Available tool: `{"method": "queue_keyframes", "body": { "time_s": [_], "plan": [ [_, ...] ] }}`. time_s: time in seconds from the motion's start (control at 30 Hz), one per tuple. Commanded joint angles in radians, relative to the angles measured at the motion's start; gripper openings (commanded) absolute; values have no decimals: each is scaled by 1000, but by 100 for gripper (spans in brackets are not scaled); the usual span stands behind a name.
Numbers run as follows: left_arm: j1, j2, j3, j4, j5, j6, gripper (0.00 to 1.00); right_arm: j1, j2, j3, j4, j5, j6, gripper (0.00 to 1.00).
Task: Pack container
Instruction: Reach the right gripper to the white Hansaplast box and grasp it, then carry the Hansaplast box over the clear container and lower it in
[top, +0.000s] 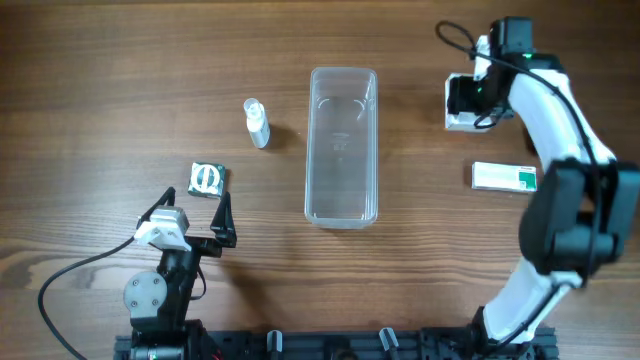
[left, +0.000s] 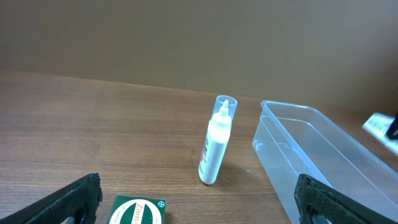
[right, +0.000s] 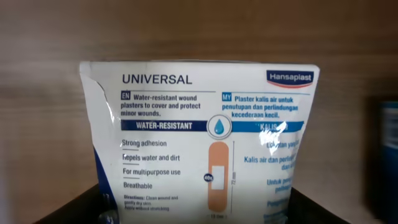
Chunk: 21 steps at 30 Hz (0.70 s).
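Observation:
The clear plastic container (top: 313, 140) lies lengthwise at the table's middle and is empty; it also shows in the left wrist view (left: 273, 155). My right gripper (top: 468, 97) is at the far right, holding a white and blue plaster pack (right: 199, 118), which also shows in the overhead view (top: 461, 121). My left gripper (top: 192, 210) is open and empty near the front left, just in front of a small green and white box (top: 207, 179). In the left wrist view its jaws (left: 199, 208) frame that box (left: 138, 213).
A small white bottle (top: 257, 123) lies left of the container; it also shows in the left wrist view (left: 214, 146). A white box with a green end (top: 504, 177) lies to the right of the container, near the right arm.

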Motion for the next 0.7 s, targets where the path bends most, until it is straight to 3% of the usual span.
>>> {"method": "queue_keyframes", "body": {
  "time_s": [0.0, 0.1, 0.23, 0.4, 0.67],
  "plan": [
    [9, 1, -5, -4, -5, 8, 100, 19, -144, -4, -71, -108, 64, 72],
    [9, 1, -5, -4, -5, 8, 100, 116, -290, -4, -142, -177, 101, 71],
    [9, 1, -5, -4, -5, 8, 100, 323, -361, -4, -142, -161, 229, 72],
    [9, 1, -5, -4, -5, 8, 100, 533, -240, -4, -10, 27, 428, 73],
    [9, 1, -5, -4, -5, 8, 100, 562, 13, -4, 100, 85, 505, 73]
  ]
}}
